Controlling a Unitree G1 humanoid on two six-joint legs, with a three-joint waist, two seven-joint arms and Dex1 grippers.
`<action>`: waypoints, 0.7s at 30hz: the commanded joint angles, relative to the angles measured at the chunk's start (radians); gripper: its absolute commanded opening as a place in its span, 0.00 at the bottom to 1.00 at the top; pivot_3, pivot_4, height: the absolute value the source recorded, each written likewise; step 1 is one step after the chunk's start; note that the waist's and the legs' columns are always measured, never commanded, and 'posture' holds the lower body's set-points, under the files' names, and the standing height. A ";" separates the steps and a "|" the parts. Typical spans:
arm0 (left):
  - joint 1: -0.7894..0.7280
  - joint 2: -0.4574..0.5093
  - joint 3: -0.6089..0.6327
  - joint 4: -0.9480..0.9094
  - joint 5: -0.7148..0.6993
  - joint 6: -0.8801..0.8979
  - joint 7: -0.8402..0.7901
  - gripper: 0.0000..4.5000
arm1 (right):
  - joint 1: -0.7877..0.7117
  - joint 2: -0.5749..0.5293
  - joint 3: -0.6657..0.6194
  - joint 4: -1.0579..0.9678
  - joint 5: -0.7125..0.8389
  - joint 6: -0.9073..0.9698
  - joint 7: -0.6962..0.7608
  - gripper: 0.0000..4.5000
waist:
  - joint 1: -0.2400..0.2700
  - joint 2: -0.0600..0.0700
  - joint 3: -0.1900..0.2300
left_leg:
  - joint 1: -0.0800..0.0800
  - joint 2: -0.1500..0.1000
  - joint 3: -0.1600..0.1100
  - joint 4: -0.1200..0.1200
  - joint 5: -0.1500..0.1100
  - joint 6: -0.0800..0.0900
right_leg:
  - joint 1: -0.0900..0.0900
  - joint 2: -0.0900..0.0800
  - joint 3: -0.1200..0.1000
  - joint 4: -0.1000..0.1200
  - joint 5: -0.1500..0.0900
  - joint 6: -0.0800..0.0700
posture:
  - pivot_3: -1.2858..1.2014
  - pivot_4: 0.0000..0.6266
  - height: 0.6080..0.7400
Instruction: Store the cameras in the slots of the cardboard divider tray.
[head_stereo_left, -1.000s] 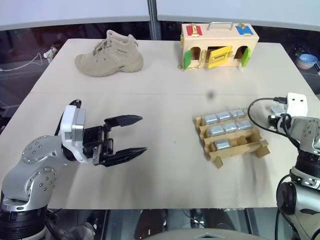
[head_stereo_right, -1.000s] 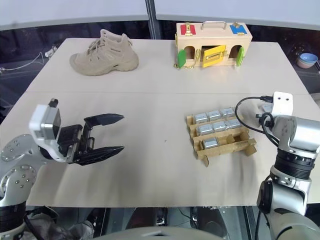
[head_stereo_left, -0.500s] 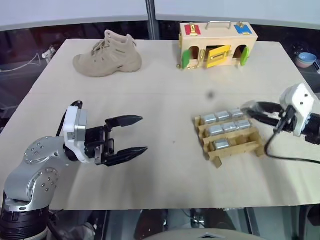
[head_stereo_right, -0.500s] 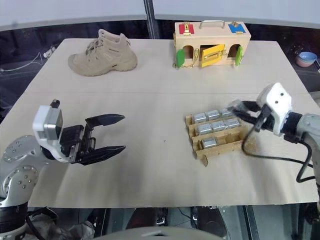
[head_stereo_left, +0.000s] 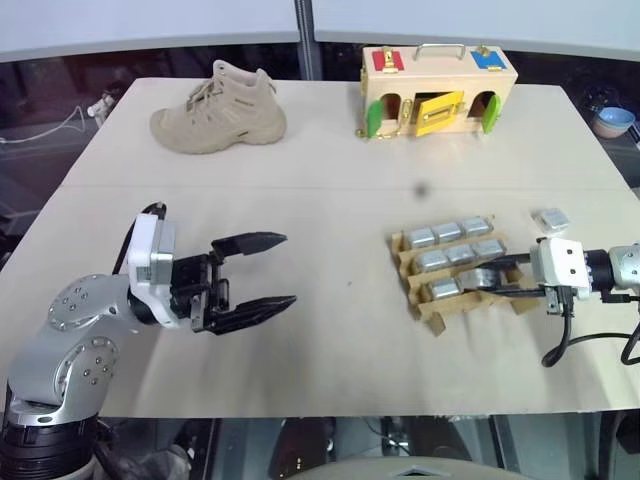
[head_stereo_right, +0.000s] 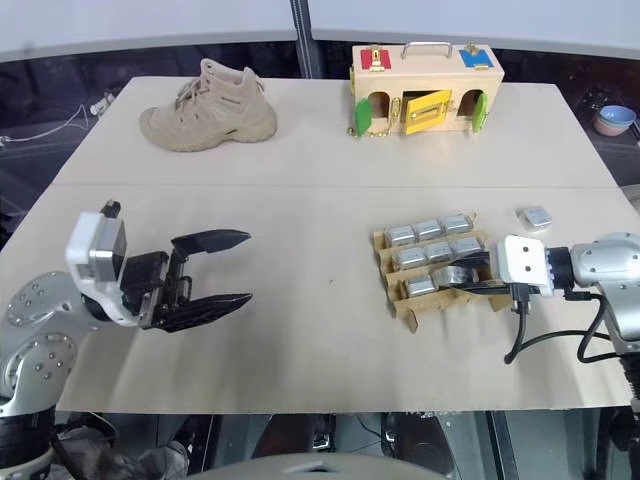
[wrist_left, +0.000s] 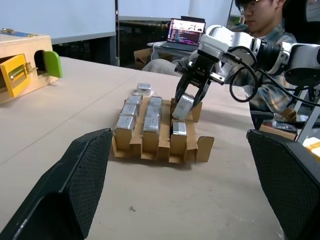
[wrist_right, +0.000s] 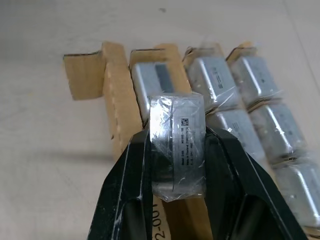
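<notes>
A pale worktop (head_stereo_left: 300, 170) carries a small tan cardboard divider tray (head_stereo_left: 478, 305) toward its right side. Seven silver-grey cameras sit in its slots: three in the far row (head_stereo_left: 447, 232), three in the middle row (head_stereo_left: 460, 255), and one at the left end of the near row (head_stereo_left: 444, 290). The right gripper (head_stereo_left: 500, 283) reaches in from the right, its black jaws pinching an eighth camera (wrist_right: 177, 145) wrapped in clear film. From the right wrist view, this held camera hangs just above the near row, beside the camera already seated there. One more camera (head_stereo_left: 551, 218) lies loose on the worktop, to the right of the tray and a little farther back.

The left gripper (head_stereo_left: 268, 270) hovers over the left half of the worktop, well apart from the tray, its jaws spread wide with nothing between them and pointing toward the tray.

At the far edge stand a beige boot (head_stereo_left: 220, 110) on the left and a wooden box with coloured doors (head_stereo_left: 438, 90) on the right. In the left wrist view a person (wrist_left: 260, 30) sits beyond the worktop.
</notes>
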 joint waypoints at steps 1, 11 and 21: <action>0.005 0.003 0.021 -0.039 -0.016 -0.003 0.010 1.00 | -0.018 -0.026 0.020 0.020 -0.026 -0.086 0.035 0.18 | 0.001 0.000 0.000 | 0.000 0.000 0.000 0.000 0.000 0.000 | 0.000 0.000 0.000 0.000 0.000 0.000 | 0.52 0.24 1.00; -0.001 0.002 0.010 -0.049 -0.020 0.003 0.023 1.00 | -0.072 -0.022 0.087 0.085 -0.060 -0.178 0.039 0.18 | 0.002 0.000 0.000 | 0.002 0.000 0.000 0.000 0.000 0.000 | 0.003 0.000 0.000 0.000 0.000 -0.001 | 0.52 0.24 1.00; 0.010 -0.003 0.011 -0.064 -0.024 0.005 0.036 1.00 | -0.066 -0.049 0.076 0.068 -0.039 -0.112 0.016 0.82 | 0.008 0.000 0.000 | 0.002 0.000 0.000 0.000 0.000 0.000 | 0.003 0.000 -0.001 0.000 0.001 -0.001 | 0.52 0.24 1.00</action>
